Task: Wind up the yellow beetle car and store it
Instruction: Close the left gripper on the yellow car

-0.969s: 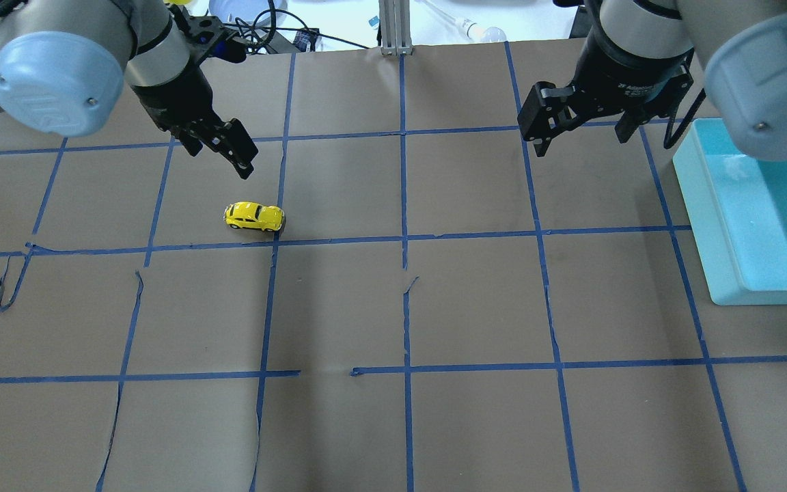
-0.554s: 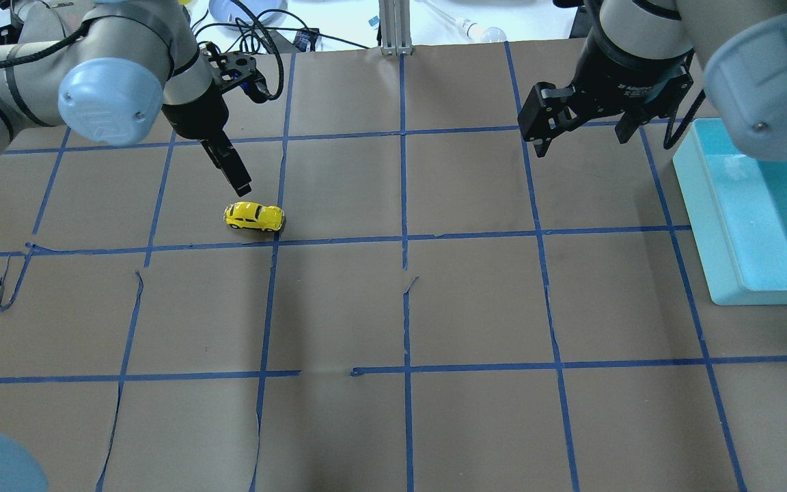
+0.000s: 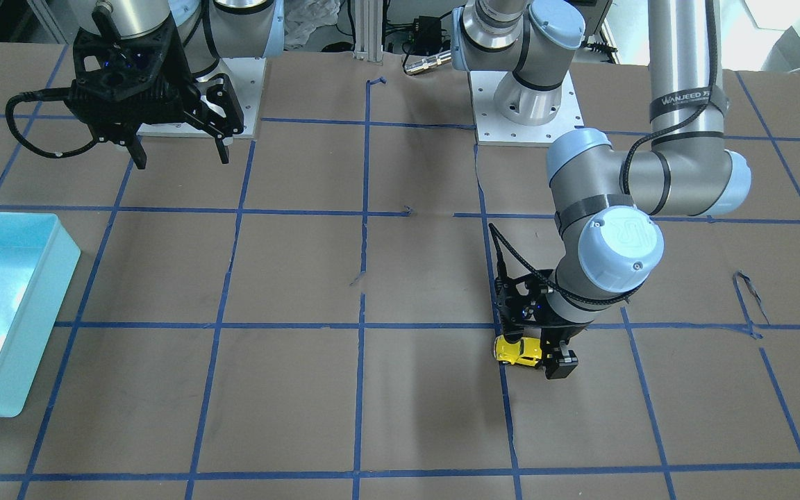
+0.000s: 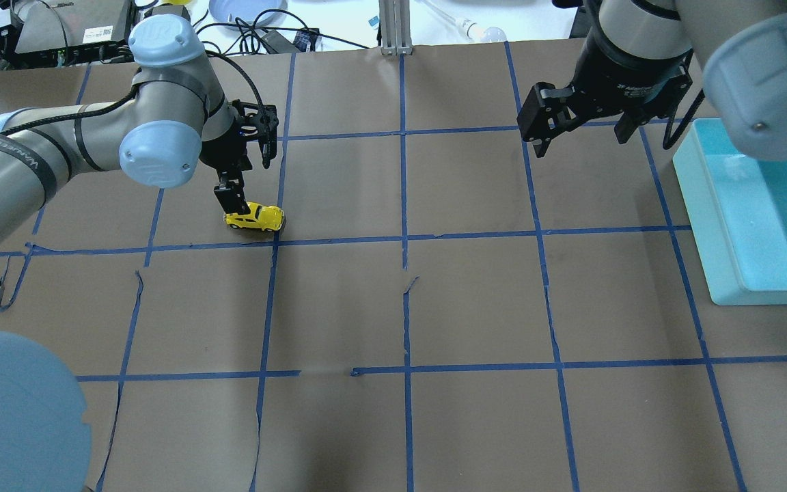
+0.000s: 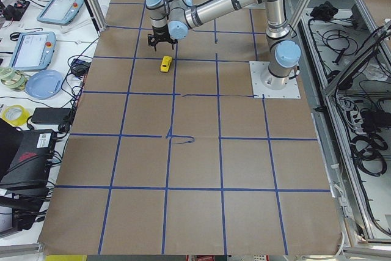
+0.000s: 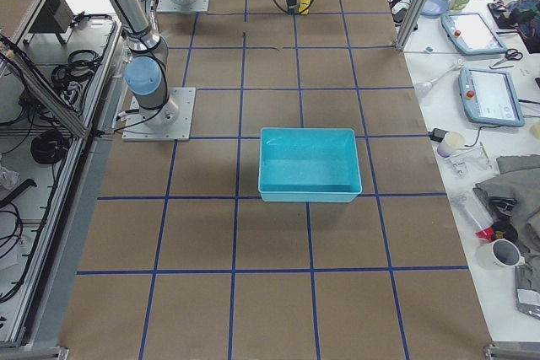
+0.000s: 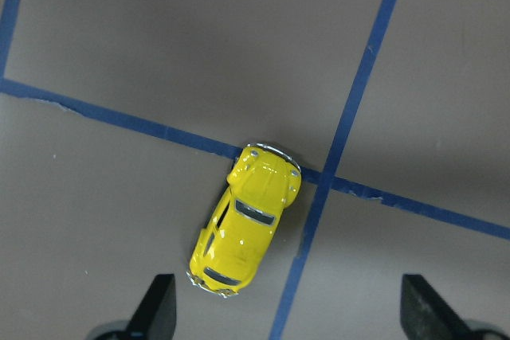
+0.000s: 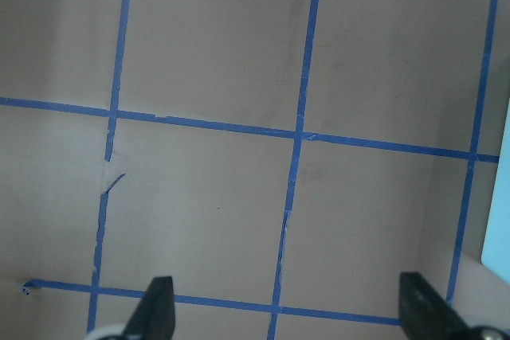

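— Left wrist-mounted view: what do you see there?
— My left pincer has its fingers wide apart and holds nothing. The yellow beetle car stands on its wheels on the surface, one end at a crossing of blue tape. It is closer to one finger than to the other.
— How will it handle?
— I judge it light, hard and glossy, so it can slip or roll away. I would center first, then close on its two sides, low on the body, not on the round roof.
— And your right pincer?
— Apart also, empty, well away from the car.
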